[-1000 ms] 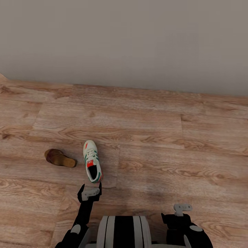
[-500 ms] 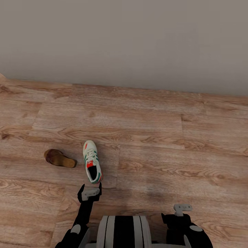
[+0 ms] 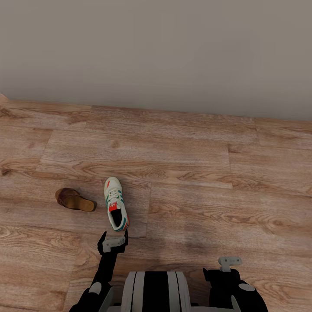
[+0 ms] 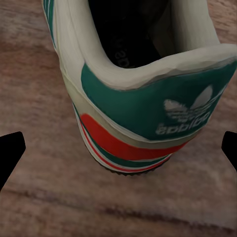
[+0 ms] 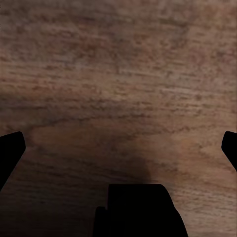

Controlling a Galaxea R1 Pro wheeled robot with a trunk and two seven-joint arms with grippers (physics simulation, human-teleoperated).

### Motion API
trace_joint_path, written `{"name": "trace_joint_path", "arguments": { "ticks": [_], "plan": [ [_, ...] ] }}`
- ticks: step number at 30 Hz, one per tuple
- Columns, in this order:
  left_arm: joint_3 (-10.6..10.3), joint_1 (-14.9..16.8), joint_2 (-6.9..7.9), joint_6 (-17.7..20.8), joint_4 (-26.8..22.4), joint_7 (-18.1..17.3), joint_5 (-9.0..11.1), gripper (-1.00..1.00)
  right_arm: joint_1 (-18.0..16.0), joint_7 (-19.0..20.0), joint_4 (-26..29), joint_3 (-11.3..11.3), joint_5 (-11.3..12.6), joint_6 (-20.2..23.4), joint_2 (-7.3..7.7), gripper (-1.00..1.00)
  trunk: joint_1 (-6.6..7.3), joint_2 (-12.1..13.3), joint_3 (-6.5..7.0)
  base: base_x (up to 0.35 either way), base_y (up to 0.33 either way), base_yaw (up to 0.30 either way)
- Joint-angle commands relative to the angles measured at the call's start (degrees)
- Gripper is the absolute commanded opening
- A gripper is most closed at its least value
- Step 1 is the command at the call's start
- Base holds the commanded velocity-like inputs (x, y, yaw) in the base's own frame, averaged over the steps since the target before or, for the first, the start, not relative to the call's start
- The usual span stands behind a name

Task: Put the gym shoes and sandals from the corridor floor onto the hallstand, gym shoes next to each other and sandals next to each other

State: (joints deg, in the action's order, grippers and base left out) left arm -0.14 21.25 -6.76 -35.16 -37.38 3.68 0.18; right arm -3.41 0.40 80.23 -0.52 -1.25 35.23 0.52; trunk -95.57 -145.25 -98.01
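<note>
From the head camera I see one gym shoe (image 3: 116, 203) lying on the corridor floor (image 3: 190, 164), toe pointing toward the grey wall (image 3: 156, 52) and heel toward me. One brown sandal (image 3: 74, 199) lies just to its left, near it but not touching, set roughly crosswise to the shoe. My left gripper (image 3: 113, 241) sits low just behind the shoe's heel. In the left wrist camera the heel of that sneaker (image 4: 143, 94) fills the space ahead, green patch with a white logo and red and green stripes below; the two black fingertips (image 4: 10, 153) stand wide apart at either edge, clear of the shoe, so the tool is spread and holds nothing. My right gripper (image 3: 229, 262) hangs over bare planks, well apart from both shoes. In the right wrist camera its fingertips (image 5: 11, 150) are likewise spread wide over shadowed wood (image 5: 118, 89)
</note>
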Motion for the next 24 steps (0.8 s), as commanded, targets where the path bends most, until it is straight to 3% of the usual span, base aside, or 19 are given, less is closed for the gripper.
{"name": "trace_joint_path", "arguments": {
  "ticks": [1, 24],
  "plan": [
    [0.0, 0.0, -0.01, -0.1, 0.0, 0.2, 0.0, 1.00, 0.0, 0.0, 0.1, 0.0, -0.1, 0.3, 0.01, 1.00, 0.01, 0.0, -0.03, 0.000, 0.000, 0.000],
    [0.0, 0.0, -0.01, -0.2, -0.1, 0.3, 0.0, 1.00, 0.0, 0.0, 0.1, 0.0, -0.1, 0.3, 0.01, 1.00, 0.01, 0.0, -0.03, 0.000, 0.000, 0.000]
  ]
}}
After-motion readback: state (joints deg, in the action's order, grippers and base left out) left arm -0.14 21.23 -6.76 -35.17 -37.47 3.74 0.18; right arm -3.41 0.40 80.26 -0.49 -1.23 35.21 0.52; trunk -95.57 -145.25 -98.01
